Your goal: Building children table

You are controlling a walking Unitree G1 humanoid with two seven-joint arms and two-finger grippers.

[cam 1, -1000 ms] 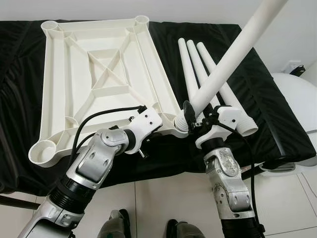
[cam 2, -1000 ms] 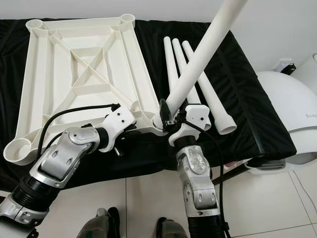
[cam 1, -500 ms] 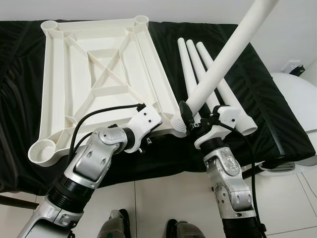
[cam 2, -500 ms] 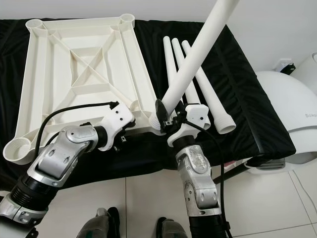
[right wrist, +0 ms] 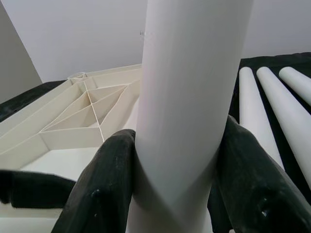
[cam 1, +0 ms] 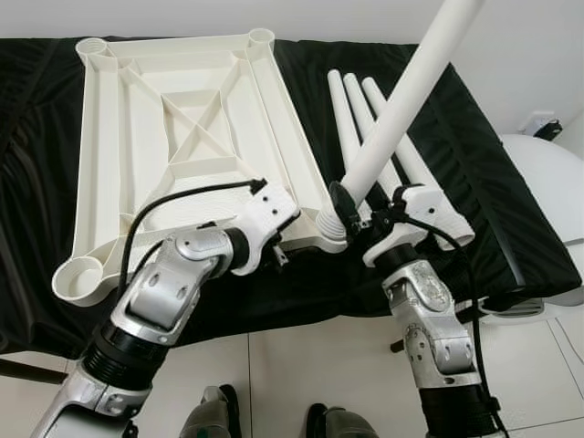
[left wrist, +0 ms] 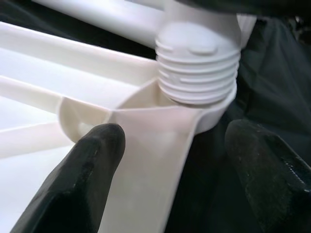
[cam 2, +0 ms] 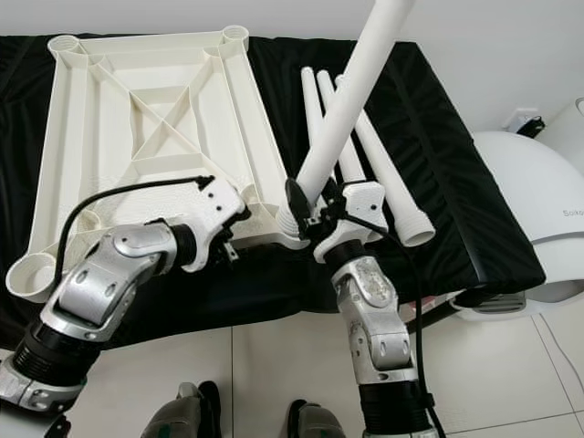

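A white plastic table top (cam 1: pixel 182 137) lies upside down on a black cloth-covered surface (cam 1: pixel 493 182). My right gripper (cam 1: pixel 351 212) is shut on a white table leg (cam 1: pixel 401 100) that rises steeply up and to the right. The leg's threaded end (left wrist: pixel 197 68) sits at the mouth of the near right corner socket (cam 1: pixel 327 228). My left gripper (left wrist: pixel 177 165) is open at that same corner, its fingers (left wrist: pixel 92 160) standing on either side of the socket's rib. Three loose legs (cam 1: pixel 365 119) lie side by side to the right of the table top.
A rounded white appliance (cam 1: pixel 547 182) stands close to the right end of the black surface. Pale tiled floor (cam 1: pixel 301 365) lies below its near edge, with my feet (cam 1: pixel 214 422) on it. A white wall runs behind.
The held leg has tilted more upright, and its threaded end has shifted left onto the corner socket. My left gripper has moved a little forward.
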